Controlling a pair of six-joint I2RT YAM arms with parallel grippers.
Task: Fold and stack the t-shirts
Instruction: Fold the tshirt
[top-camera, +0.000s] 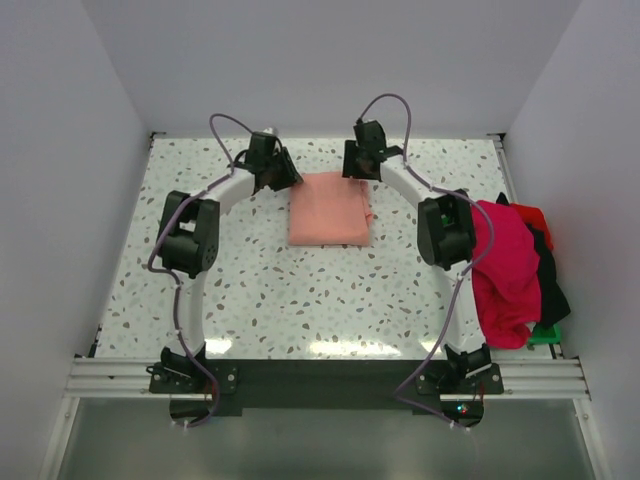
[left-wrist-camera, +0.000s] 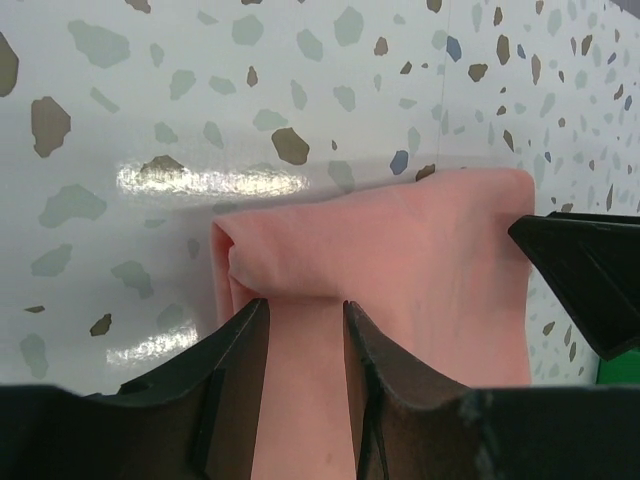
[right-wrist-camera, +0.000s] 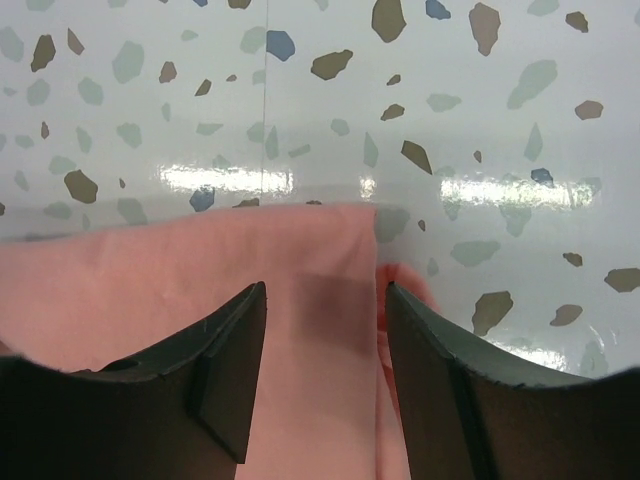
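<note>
The salmon-pink t-shirt (top-camera: 330, 208) lies folded into a rectangle at the back middle of the table. My left gripper (top-camera: 283, 176) is at its far left corner. In the left wrist view (left-wrist-camera: 305, 303) the jaws stand apart with pink cloth (left-wrist-camera: 420, 250) showing between them and a puffed fold just past the tips. My right gripper (top-camera: 361, 165) is at the far right corner. In the right wrist view (right-wrist-camera: 325, 285) the jaws are wide apart over the shirt's edge (right-wrist-camera: 150, 290). A pile of magenta (top-camera: 505, 265), red (top-camera: 530, 215) and black (top-camera: 550, 280) t-shirts lies at the right.
The pile rests on a green tray (top-camera: 545, 335) at the table's right edge. White walls close in the left, back and right sides. The right gripper's finger (left-wrist-camera: 585, 275) shows at the right of the left wrist view.
</note>
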